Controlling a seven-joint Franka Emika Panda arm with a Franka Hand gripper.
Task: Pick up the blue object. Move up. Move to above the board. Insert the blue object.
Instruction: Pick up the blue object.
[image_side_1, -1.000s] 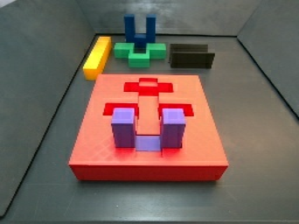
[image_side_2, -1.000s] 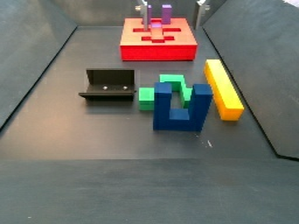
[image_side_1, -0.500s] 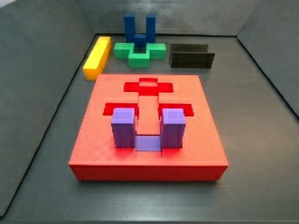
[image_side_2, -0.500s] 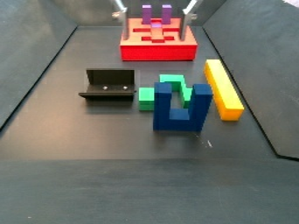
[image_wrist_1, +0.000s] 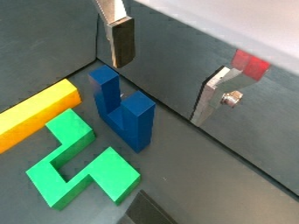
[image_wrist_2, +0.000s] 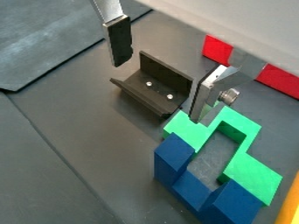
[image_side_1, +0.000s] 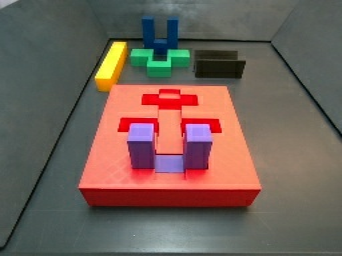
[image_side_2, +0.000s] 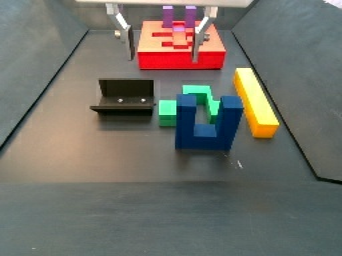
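The blue object (image_side_2: 207, 124) stands upright on the dark table (image_side_2: 120, 160), its two prongs pointing up, untouched; in a side view it sits just in front of the green block (image_side_2: 189, 103), apparently touching it, with the yellow bar (image_side_2: 254, 99) just beside both and the dark fixture (image_side_2: 123, 98) on the opposite side of the green block; in a side view from the far end the blue object (image_side_1: 159, 34) rises behind the green block (image_side_1: 159, 60), between the yellow bar (image_side_1: 111, 64) and the fixture (image_side_1: 219, 64); the board (image_side_1: 167, 150) lies well apart from this group, flat on the table, and a purple U-shaped block (image_side_1: 170, 146) is seated in it, its prongs upright, with a cross-shaped recess (image_side_1: 168, 98) showing beyond it; the hand (image_side_2: 158, 38) hangs in the air near the board (image_side_2: 182, 47) in the other side view, its two fingers spread wide and holding nothing; in both wrist views the silver fingers (image_wrist_1: 121, 35) (image_wrist_2: 212, 92) stand well apart with only air between them, and the blue object (image_wrist_1: 124, 108) (image_wrist_2: 209, 185) lies below, next to the green block (image_wrist_1: 82, 164) (image_wrist_2: 228, 144); a wrist view also shows the fixture (image_wrist_2: 152, 85) beneath the open fingers.
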